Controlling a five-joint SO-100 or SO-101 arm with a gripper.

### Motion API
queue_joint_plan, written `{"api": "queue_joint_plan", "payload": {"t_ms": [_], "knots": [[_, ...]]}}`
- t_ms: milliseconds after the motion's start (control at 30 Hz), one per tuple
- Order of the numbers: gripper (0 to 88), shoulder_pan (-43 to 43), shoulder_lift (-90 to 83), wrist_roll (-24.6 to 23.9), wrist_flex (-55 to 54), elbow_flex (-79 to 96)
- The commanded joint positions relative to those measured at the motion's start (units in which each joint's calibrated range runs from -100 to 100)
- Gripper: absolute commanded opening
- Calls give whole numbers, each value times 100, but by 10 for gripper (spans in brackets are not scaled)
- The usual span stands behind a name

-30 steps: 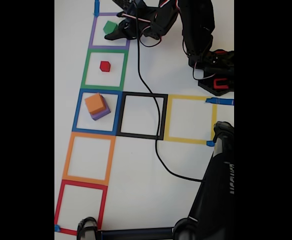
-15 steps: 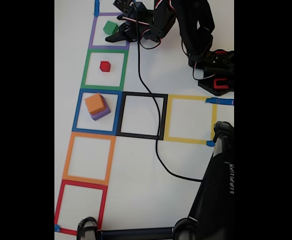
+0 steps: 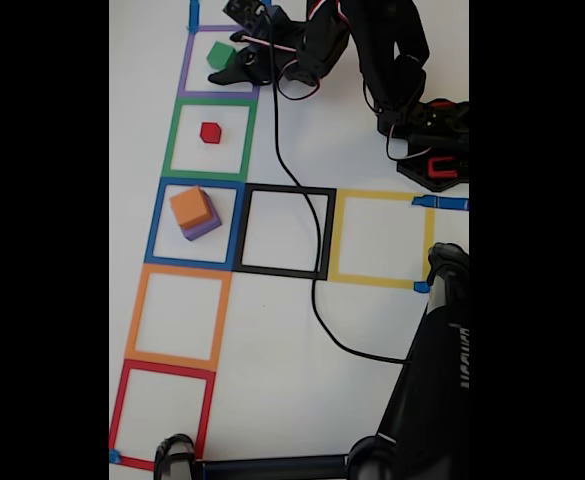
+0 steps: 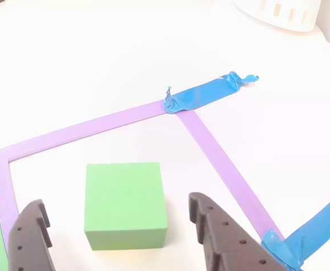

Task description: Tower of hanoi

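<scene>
Gripper: my gripper (image 4: 122,231) stands wide apart, one dark finger (image 4: 32,237) on each flank of the green cube (image 4: 125,204), neither touching it; bare white gaps show on both sides.
Green cube: flat on the table, inside the purple square (image 3: 219,60), clear of the tape edges in the other view.
Purple square: top of the tape column in the fixed view; blue tape (image 4: 207,95) marks its corner.
Red cube: (image 3: 210,132) one square below the purple square, in the green square (image 3: 210,139), centred with room all round.
Orange block: (image 3: 191,208) two squares below, stacked on a purple block (image 3: 204,228) in the blue square (image 3: 195,223).
Open squares: black (image 3: 283,231), yellow (image 3: 381,238), orange (image 3: 177,316) and red (image 3: 162,413) outlines, further from the purple square.
Cable: (image 3: 312,260) runs down across the black square.
</scene>
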Motion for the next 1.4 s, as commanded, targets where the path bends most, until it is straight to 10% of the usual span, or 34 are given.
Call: {"api": "queue_joint_plan", "payload": {"t_ms": [0, 1367], "knots": [[273, 7, 1, 0, -57, -212], [63, -32, -418, 0, 680, -157]]}}
